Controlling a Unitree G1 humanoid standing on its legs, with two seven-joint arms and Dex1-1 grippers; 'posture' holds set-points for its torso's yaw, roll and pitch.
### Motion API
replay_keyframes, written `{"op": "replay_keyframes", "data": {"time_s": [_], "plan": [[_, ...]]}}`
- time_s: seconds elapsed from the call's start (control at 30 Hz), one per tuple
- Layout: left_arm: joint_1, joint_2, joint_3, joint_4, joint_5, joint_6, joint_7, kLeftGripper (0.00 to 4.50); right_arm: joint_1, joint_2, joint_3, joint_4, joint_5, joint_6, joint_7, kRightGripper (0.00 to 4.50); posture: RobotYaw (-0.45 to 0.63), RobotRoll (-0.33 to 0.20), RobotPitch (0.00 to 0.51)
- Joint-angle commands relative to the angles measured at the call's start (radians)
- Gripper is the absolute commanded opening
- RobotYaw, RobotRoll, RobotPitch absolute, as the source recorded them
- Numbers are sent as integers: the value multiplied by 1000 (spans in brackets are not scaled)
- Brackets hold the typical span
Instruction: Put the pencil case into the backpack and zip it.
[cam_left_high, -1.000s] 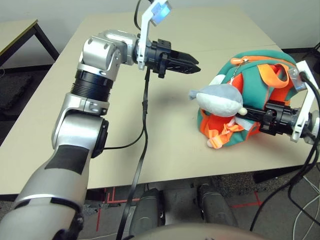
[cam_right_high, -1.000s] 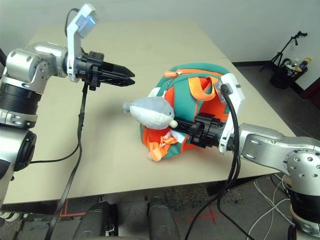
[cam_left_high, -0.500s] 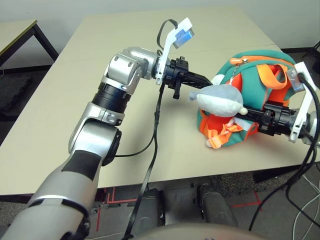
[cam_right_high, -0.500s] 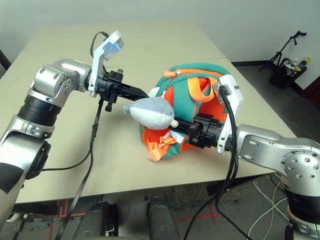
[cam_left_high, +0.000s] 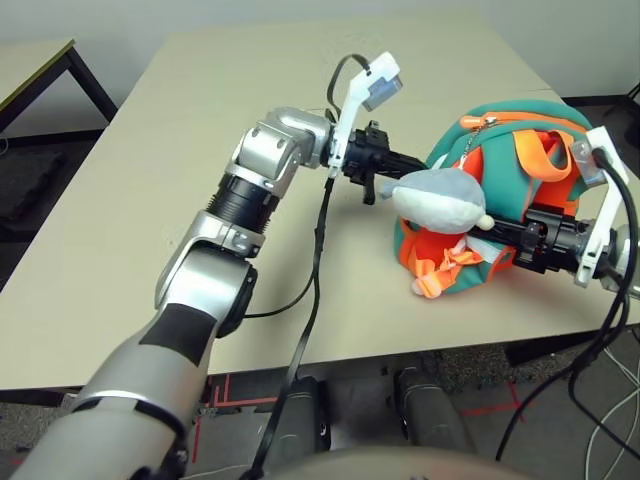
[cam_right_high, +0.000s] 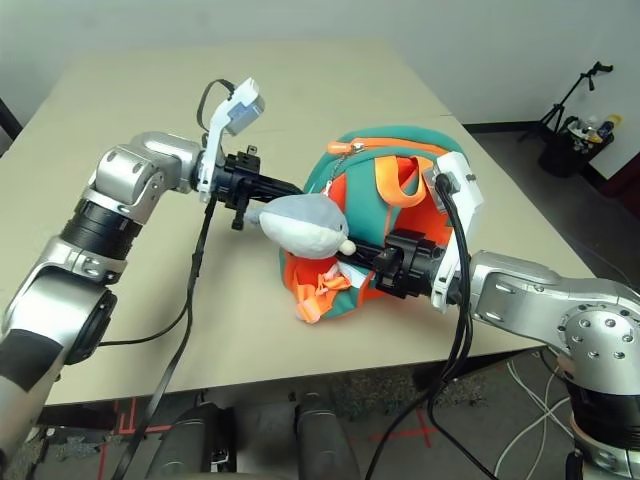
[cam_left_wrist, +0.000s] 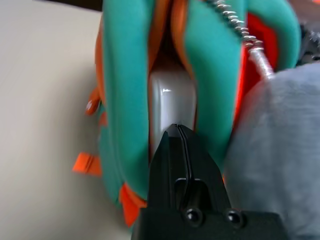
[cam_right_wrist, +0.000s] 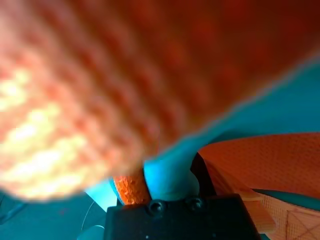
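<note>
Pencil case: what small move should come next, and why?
Probably nudge the case deeper with the left gripper's closed fingers: it sits inside the backpack's open zipper, its near end still exposed, with the fingertips right at it.

One backpack (cam_left_high: 510, 150); one pencil case (cam_left_wrist: 172, 100); one plush dolphin (cam_left_high: 440, 200); two pincers (cam_left_high: 405, 165) (cam_left_high: 505, 230)

The plush dolphin (cam_right_high: 303, 225) lies on the backpack (cam_right_high: 385, 190), between the left gripper (cam_right_high: 292, 190) and the right gripper (cam_right_high: 350, 252).
</note>
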Motion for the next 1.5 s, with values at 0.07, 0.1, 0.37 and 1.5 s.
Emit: {"op": "replay_keyframes", "data": {"time_s": [0.07, 0.1, 0.37, 1.5], "plan": [[13, -64, -15, 26, 30, -28, 42, 0, -16, 11, 28, -17, 9, 12, 12, 162, -102, 0, 92], [13, -57, -11, 17, 34, -32, 40, 0, -17, 11, 29, -14, 7, 14, 15, 162, -102, 0, 92], [28, 244, 35, -242, 37, -60, -68, 427, -38, 11, 33, 18, -27, 32, 52, 162, -43, 0, 76], [47, 218, 1, -362, 28, -108, -55, 1559, -66, 93, 23, 27, -109, 76, 81, 162, -61, 0, 59]]}}
